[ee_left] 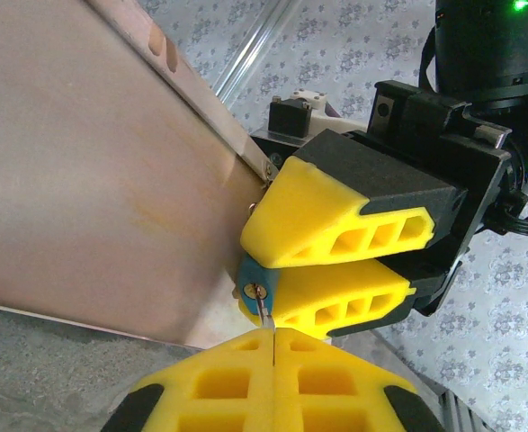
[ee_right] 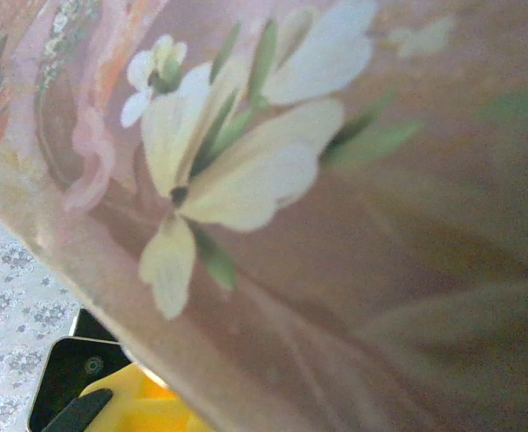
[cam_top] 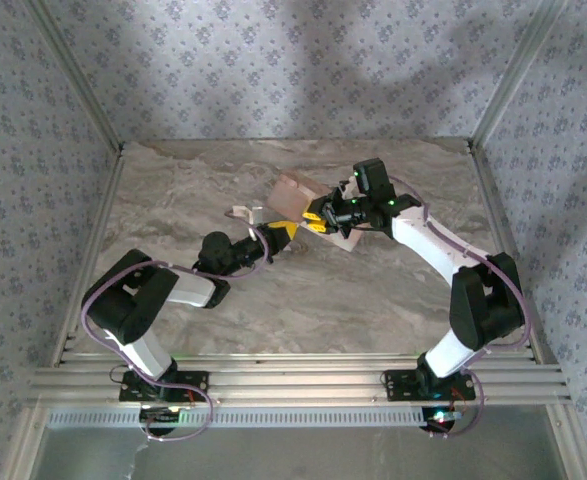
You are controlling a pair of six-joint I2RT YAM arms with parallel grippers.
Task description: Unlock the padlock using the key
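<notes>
Just off the pink box (ee_left: 93,171) corner, right gripper (ee_left: 262,265) clamps the blue padlock (ee_left: 247,277), left gripper (ee_left: 272,344) pinches the key (ee_left: 265,315), tip at keyway; off-axis push could bend key or twist padlock loose.

A pink floral box (cam_top: 295,190) lies toward the back centre of a grey-brown, marble-patterned table (cam_top: 373,300), turned at an angle to the table's edges. Seen close and somewhat blurred, one face carries a large cream flower (ee_right: 237,171) with green leaves on a dusty pink ground. Another face is plain pale pink with a lighter strip along its edge. Walls (cam_top: 293,70) papered in pale blue-grey with small flower sprigs enclose the table on three sides. Silver metal posts (cam_top: 503,75) rise at the back corners, and ribbed metal rails (cam_top: 303,380) run along the near edge.
</notes>
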